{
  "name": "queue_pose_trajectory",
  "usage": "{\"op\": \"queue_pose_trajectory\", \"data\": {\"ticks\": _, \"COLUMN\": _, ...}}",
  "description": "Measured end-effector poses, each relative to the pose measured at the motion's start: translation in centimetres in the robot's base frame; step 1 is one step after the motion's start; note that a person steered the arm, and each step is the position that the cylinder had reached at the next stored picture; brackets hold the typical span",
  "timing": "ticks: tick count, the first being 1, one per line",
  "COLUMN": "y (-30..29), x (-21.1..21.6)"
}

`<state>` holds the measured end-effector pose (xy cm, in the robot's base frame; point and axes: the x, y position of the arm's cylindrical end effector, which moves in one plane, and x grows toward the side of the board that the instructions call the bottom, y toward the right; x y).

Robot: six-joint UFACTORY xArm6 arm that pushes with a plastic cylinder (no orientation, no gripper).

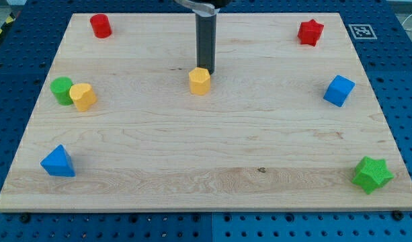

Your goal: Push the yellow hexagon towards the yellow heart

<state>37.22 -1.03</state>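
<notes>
My tip [207, 70], a bare rod holding nothing, is touching the yellow hexagon's [199, 81] far-right edge. Far left, the yellow heart [83, 96] is sitting against a green cylinder [60, 89]; bare board is lying between the heart and the hexagon.

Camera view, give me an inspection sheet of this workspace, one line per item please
Surface: wooden board, flat, lying on a blue perforated base.
Job's things: yellow hexagon near the middle top; yellow heart at the view's left, touching a green cylinder.
Clutter: red cylinder, red star, blue cube, green star, blue triangle, all spread near the edges.
Grippers: none; my tip sits just behind the hexagon, on its upper right.
Cables: a bit at the view's top right corner.
Surroundings: a printed marker tag off the top right corner.
</notes>
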Motion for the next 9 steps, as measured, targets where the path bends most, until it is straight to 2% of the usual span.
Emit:
{"op": "queue_pose_trajectory", "data": {"ticks": 2, "y": 1.7, "x": 0.3}}
{"op": "queue_pose_trajectory", "data": {"ticks": 3, "y": 3.9, "x": 1.4}}
{"op": "queue_pose_trajectory", "data": {"ticks": 4, "y": 3.5, "x": 2.9}}
{"op": "queue_pose_trajectory", "data": {"ticks": 9, "y": -5.5, "x": 3.3}}
